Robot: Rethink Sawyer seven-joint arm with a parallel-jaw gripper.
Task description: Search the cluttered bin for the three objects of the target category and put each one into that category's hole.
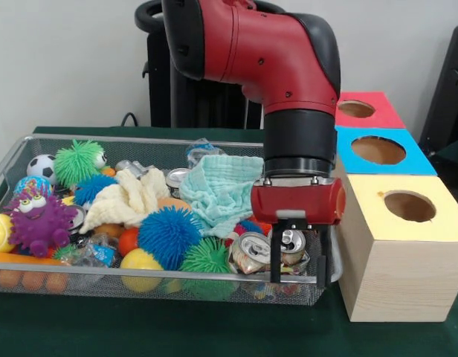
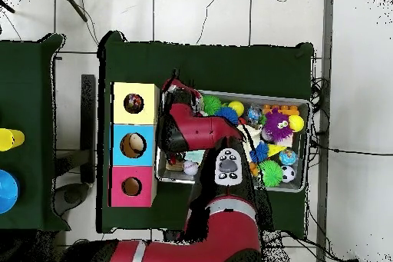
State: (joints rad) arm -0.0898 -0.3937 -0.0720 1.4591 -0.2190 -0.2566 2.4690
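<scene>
crushed cans (image 1: pixel 260 251) are lying in the wire bin's (image 1: pixel 140 285) corner, where the gripper (image 1: pixel 297 281) is standing wide open over the near rim.

Arm (image 1: pixel 288 74): we lose its upper part past the top edge of the front view
Crushed cans (image 1: pixel 270 251): partly masked by the gripper's (image 1: pixel 297 277) black fingers; we cannot tell whether those press on a can
Bin (image 1: pixel 13 160): its left end is cut by the frame edge in the front view; from overhead the arm covers its end by the boxes
Yellow ball (image 1: pixel 0 232): cut off at the left edge
Box holes (image 2: pixel 133 145): something sits inside each, too small for us to name
Dark object (image 1: pixel 448 97): cropped at the right edge, unidentifiable
</scene>
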